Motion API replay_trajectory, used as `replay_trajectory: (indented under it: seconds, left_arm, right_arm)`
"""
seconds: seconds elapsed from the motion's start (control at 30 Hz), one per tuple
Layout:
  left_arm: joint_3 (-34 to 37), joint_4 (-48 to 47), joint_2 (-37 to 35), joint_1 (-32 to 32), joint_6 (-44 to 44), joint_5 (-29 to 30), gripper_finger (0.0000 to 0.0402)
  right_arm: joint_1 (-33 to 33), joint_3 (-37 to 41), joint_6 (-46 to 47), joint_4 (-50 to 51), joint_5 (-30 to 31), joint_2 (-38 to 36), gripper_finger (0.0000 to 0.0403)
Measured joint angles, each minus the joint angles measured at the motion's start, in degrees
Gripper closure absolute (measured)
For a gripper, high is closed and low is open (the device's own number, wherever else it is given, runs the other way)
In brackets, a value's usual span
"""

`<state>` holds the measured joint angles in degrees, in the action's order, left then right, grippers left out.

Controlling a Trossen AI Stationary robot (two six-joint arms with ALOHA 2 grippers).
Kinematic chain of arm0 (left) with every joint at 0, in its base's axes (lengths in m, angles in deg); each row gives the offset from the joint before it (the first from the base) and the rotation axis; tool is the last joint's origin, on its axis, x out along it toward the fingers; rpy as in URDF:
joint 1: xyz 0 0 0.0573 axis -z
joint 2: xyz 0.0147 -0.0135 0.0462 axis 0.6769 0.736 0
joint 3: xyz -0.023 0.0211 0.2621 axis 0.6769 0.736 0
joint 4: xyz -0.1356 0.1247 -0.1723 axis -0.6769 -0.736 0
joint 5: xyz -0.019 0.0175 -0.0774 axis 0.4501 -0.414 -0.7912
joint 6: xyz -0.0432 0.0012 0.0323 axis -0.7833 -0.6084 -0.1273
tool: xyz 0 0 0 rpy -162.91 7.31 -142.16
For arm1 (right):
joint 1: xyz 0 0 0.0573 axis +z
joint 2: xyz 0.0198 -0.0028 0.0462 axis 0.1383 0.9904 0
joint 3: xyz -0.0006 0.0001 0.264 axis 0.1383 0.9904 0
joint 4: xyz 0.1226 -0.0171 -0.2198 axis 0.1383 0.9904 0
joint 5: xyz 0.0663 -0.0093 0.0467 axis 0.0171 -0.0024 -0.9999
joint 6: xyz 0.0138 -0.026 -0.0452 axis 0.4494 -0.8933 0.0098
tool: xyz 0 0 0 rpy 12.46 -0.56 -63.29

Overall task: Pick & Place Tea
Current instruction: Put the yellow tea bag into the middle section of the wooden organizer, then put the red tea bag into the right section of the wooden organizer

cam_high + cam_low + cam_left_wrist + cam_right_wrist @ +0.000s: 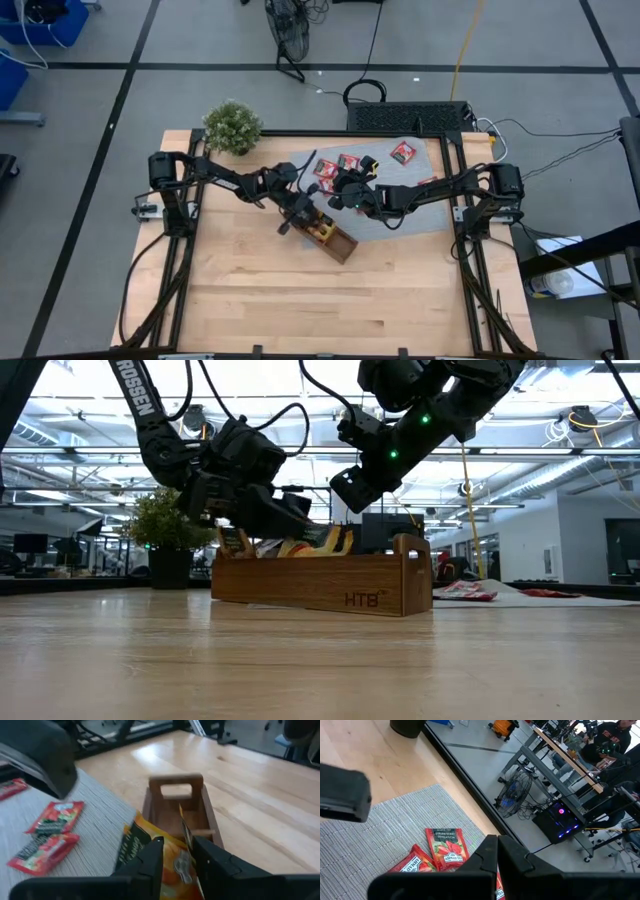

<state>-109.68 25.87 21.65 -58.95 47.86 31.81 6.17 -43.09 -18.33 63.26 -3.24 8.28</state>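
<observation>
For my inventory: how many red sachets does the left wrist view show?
3 on the mat: one sachet beside another, a third farther off; more may be hidden.

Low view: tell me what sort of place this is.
Probably an open-plan robotics lab or workshop: ceiling strip lights, desks with monitors behind the wooden table, and cables trailing over the grey floor.

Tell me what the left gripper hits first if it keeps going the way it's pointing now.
Most likely the orange tea sachets right at the left gripper fingertips, already standing in the wooden tray. Past them is the tray's floor and its handled end wall, though depth is hard to judge.
</observation>
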Motion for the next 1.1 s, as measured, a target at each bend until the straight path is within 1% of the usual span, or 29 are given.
replay_trajectory:
  seconds: [0.2,0.33,0.47,0.63,0.77,0.9,1.0,1.1]
  left_arm:
    - [0.00,7.64,0.00,-0.02,-6.57,0.15,0.0269]
    - [0.00,12.98,-0.20,-0.12,-11.26,0.13,0.0261]
    - [-0.02,12.69,-2.80,-0.23,-13.43,0.16,0.0261]
    - [-0.04,8.44,-8.29,-0.42,-13.81,0.13,0.0259]
    - [-0.02,-0.36,-16.11,-3.62,-9.30,0.21,0.0265]
    - [0.54,-12.46,-26.85,-9.25,-2.63,1.64,0.0280]
    - [1.87,-18.67,-33.24,-14.75,-3.04,2.99,0.0295]
    - [3.14,-21.54,-37.69,-19.61,-3.08,3.74,0.0306]
  right_arm:
    - [0.00,0.00,0.00,0.02,0.02,0.00,0.0403]
    - [0.00,0.01,-0.04,0.42,0.02,0.00,0.0403]
    - [0.02,0.01,-0.07,0.41,0.02,0.00,0.0403]
    - [0.09,0.02,-0.63,0.43,0.02,0.00,0.0403]
    - [0.97,0.04,-1.34,2.92,0.09,-1.54,0.0403]
    - [2.11,0.77,4.04,11.84,0.13,-5.08,0.0403]
    - [2.47,5.61,8.20,13.84,0.08,-9.43,0.0403]
    - [2.34,11.82,10.20,11.65,-2.89,-14.08,0.0403]
